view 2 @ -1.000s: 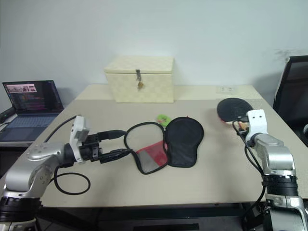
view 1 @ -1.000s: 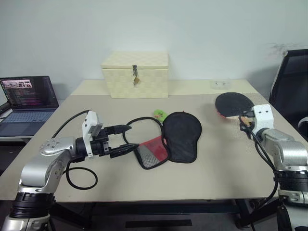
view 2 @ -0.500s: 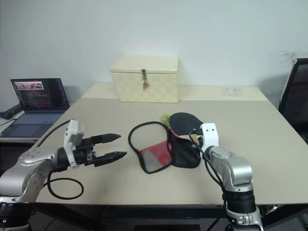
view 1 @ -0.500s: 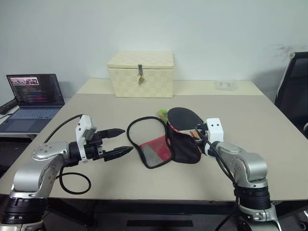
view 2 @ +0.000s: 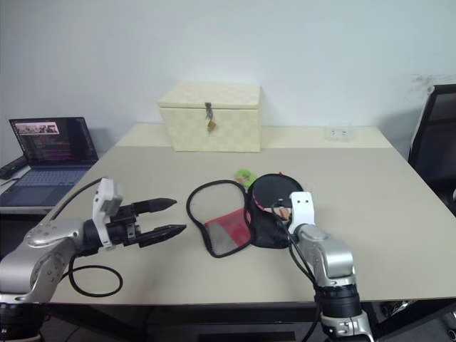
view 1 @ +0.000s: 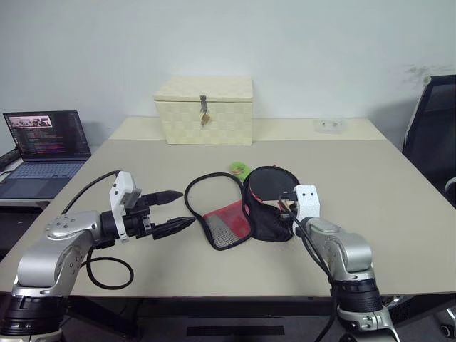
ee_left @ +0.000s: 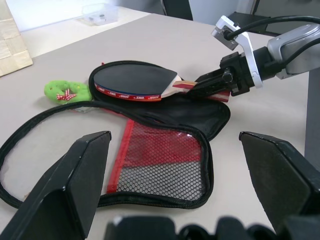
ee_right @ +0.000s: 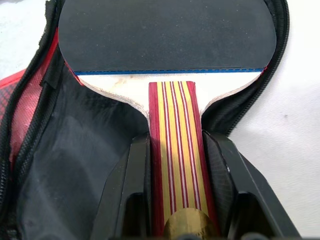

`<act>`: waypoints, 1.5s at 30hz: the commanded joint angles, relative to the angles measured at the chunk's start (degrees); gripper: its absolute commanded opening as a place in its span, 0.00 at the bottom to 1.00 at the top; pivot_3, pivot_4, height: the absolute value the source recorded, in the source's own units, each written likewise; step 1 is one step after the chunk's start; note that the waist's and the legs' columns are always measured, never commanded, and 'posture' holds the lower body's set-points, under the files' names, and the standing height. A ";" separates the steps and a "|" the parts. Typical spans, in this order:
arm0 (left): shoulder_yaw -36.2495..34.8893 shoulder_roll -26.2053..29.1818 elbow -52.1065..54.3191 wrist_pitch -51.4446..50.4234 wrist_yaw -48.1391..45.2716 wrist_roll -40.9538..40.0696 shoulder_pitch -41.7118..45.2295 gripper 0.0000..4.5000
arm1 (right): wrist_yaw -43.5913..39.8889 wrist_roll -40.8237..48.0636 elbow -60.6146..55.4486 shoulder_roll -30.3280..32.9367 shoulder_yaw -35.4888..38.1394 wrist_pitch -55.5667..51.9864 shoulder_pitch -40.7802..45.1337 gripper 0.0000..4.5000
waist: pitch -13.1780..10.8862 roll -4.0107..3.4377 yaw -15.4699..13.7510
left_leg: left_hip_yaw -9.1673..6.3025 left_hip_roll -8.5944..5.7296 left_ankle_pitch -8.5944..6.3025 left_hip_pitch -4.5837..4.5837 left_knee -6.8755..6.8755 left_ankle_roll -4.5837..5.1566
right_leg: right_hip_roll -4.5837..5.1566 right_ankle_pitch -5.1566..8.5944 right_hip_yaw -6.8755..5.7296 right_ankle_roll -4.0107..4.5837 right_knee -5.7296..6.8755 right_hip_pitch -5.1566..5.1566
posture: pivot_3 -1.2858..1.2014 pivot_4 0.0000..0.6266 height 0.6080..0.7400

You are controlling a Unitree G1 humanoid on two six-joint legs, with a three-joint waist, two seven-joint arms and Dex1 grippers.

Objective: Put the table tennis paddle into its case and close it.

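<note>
The left gripper (view 1: pixel 176 211) is held wide apart above the table (view 1: pixel 399 214), nothing between its fingers; the right gripper (ee_left: pixel 200 88) is clamped on the handle of the table tennis paddle (ee_left: pixel 134 83), black face up, over the unzipped case (ee_left: pixel 165 150); farther back stands a cream box (view 1: pixel 205 110).

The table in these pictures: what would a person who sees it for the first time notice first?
Most striking is the table tennis paddle, black face up, held by its striped handle in the right gripper just over the open black case in the middle of the table. The left gripper hangs open beside the case's red mesh flap. Behind stand a cream woven box and, at the far left, a laptop.
</note>
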State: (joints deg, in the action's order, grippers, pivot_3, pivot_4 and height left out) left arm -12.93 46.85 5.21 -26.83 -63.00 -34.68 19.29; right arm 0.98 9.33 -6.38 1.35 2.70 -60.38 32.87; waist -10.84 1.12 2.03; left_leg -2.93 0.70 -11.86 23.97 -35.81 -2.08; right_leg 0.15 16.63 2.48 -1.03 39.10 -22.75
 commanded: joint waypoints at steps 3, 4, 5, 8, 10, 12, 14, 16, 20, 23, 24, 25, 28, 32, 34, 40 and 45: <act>-1.09 0.45 2.40 0.77 0.60 -0.18 0.59 1.00 | 2.09 -1.49 -0.15 -1.02 0.84 3.50 0.83 0.26 | 0.00 0.00 0.00 | 0.00 -0.01 0.00 0.00 0.00 0.00 | 0.00 0.00 -0.01 0.00 0.00 0.00 | 0.52 0.24 1.00; -1.06 0.42 2.47 0.75 0.67 -0.20 0.57 1.00 | 2.16 -1.59 -0.02 -1.08 0.93 3.61 0.76 0.26 | 0.00 0.00 0.00 | 0.00 -0.01 0.00 0.00 0.00 0.00 | 0.00 0.00 -0.01 0.00 0.00 0.00 | 0.52 0.24 1.00; -1.01 0.39 2.44 0.74 0.75 -0.19 0.63 1.00 | 2.35 -1.76 0.12 -1.13 1.02 3.82 0.57 0.26 | 0.00 0.00 0.00 | 0.00 -0.01 0.00 0.00 0.00 0.00 | 0.00 0.00 -0.01 0.00 0.00 0.00 | 0.52 0.24 1.00; -0.91 0.36 2.32 0.79 0.91 -0.19 0.74 1.00 | 2.79 -2.03 0.07 -1.28 1.13 4.15 0.14 0.34 | 0.00 0.00 0.00 | 0.00 -0.01 0.00 0.00 0.00 0.00 | 0.00 0.00 -0.01 0.00 0.00 0.00 | 0.52 0.24 1.00; -0.85 0.38 2.27 0.82 0.98 -0.20 0.75 1.00 | 2.51 -1.60 -0.46 -1.65 1.06 4.10 0.01 0.47 | 0.00 0.00 0.00 | 0.00 0.00 0.00 0.00 -0.01 0.00 | 0.00 0.00 -0.01 0.00 0.00 0.01 | 0.52 0.24 1.00; -0.72 0.36 2.01 0.93 1.02 -0.07 0.91 1.00 | 1.62 -1.02 -1.60 -1.76 0.05 3.13 0.08 0.62 | 0.00 0.01 0.00 | 0.00 0.00 0.00 0.00 -0.01 0.00 | 0.00 0.00 -0.01 0.00 0.00 0.01 | 0.52 0.24 1.00; -0.77 0.39 1.89 0.99 1.02 -0.02 0.91 1.00 | 0.21 0.20 -3.76 -2.03 -0.90 1.42 0.00 0.79 | 0.00 0.00 0.00 | 0.00 0.00 0.00 0.00 -0.01 0.00 | 0.00 0.00 -0.01 0.00 0.00 0.01 | 0.52 0.24 1.00; -0.83 0.41 1.82 1.09 1.04 0.06 0.81 1.00 | -1.95 1.82 -6.82 -1.91 -1.59 -0.58 -0.22 0.86 | 0.00 0.00 0.00 | 0.00 0.01 0.00 0.00 0.00 0.00 | 0.00 0.00 -0.01 0.00 0.00 0.00 | 0.52 0.24 1.00; -0.89 0.40 1.79 1.10 1.10 0.10 0.66 1.00 | -4.77 3.75 -10.35 -0.08 -1.22 -4.08 -1.08 0.86 | 0.01 0.01 0.00 | -0.02 0.01 0.00 -0.01 -0.01 0.00 | 0.00 0.00 -0.02 0.00 0.01 0.01 | 0.52 0.24 1.00; -0.73 0.33 1.74 1.06 1.25 0.23 0.76 1.00 | -6.57 4.28 -10.69 2.66 -0.83 -5.20 -2.27 0.86 | 0.01 0.02 -0.08 | -0.03 -0.01 0.00 -0.01 -0.02 0.00 | 0.00 0.00 -0.04 0.00 0.00 0.03 | 0.52 0.24 1.00; -0.65 0.31 1.75 1.04 1.32 0.29 0.80 1.00 | -7.04 4.26 -10.51 3.57 -0.94 -5.25 -2.85 0.86 | 0.02 0.02 -0.17 | -0.04 -0.02 0.00 0.00 -0.02 0.00 | 0.00 0.00 -0.04 0.00 -0.01 0.05 | 0.52 0.24 1.00; -0.58 0.29 1.78 0.98 1.40 0.33 0.84 1.00 | -7.36 4.05 -10.32 4.48 -1.20 -5.22 -3.51 0.86 | 0.02 0.03 -0.16 | -0.05 -0.03 0.00 0.00 -0.03 0.00 | 0.00 0.00 -0.06 0.00 -0.02 0.06 | 0.52 0.24 1.00; -0.46 0.23 1.88 0.84 1.56 0.42 0.96 1.00 | -7.35 3.50 -10.19 5.58 -1.50 -4.89 -4.59 0.86 | 0.03 0.04 -0.09 | -0.03 0.00 0.00 -0.06 -0.03 0.00 | 0.00 0.00 -0.04 0.00 -0.01 0.08 | 0.52 0.24 1.00; -0.68 0.37 2.13 0.67 1.59 0.38 0.74 1.00 | -8.50 4.45 -13.24 6.68 -1.06 -4.65 -6.04 0.86 | 0.03 0.04 0.04 | -0.01 0.02 0.00 -0.06 -0.02 0.00 | 0.00 0.00 -0.01 0.00 0.00 0.06 | 0.52 0.24 1.00; -0.84 0.56 1.93 0.75 1.37 0.44 0.62 1.00 | -9.83 5.30 -14.78 8.22 -0.04 -5.45 -7.24 0.86 | 0.03 0.04 0.00 | -0.02 0.02 0.00 -0.05 -0.02 0.00 | 0.00 0.00 -0.02 0.00 -0.01 0.06 | 0.52 0.24 1.00; -0.94 0.71 1.18 1.14 0.82 0.84 0.67 1.00 | -11.71 7.20 -16.02 9.50 0.00 -5.94 -7.68 0.86 | 0.03 0.04 0.01 | -0.01 0.03 0.00 -0.07 -0.03 0.00 | -0.01 0.00 -0.01 0.00 0.00 0.07 | 0.52 0.24 1.00; -0.89 0.57 0.54 1.84 0.40 1.28 0.46 1.00 | -12.18 8.42 -16.89 7.38 -2.96 -7.01 -8.35 0.86 | 0.03 0.05 0.03 | -0.01 0.04 0.00 -0.07 -0.02 0.00 | -0.01 0.00 0.00 0.00 0.00 0.07 | 0.52 0.24 1.00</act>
State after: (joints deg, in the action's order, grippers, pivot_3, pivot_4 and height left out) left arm -12.82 46.80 4.97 -26.30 -62.11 -33.47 19.36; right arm -10.95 16.83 -20.54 9.49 0.76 -67.26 24.71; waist -10.82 1.17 2.07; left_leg -2.94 0.74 -11.86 23.90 -35.83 -2.07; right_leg 0.14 16.64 2.47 -1.03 39.10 -22.68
